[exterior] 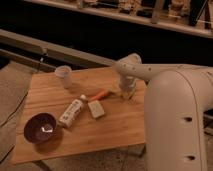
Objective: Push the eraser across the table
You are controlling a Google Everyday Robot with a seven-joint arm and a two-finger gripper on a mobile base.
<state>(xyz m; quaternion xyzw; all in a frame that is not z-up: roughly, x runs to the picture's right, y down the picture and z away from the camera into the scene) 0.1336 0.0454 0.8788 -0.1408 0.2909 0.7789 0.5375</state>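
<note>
1. While the tool (127, 93) hangs low over the worktop (117, 131), just right of the orange stick (100, 95), I cannot tell whether it's wide or narrow.
2. I can spot the eraser; it's in plain view just in front of the orange stick.

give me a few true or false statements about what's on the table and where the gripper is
1. The bottle stands upright. False: it lies on its side on the table.
2. The gripper is low over the table, just right of the orange stick. True.
3. The cup sits inside the bowl. False: it stands apart, near the far left corner.
4. The beige block lies just in front of the orange stick. True.
</note>
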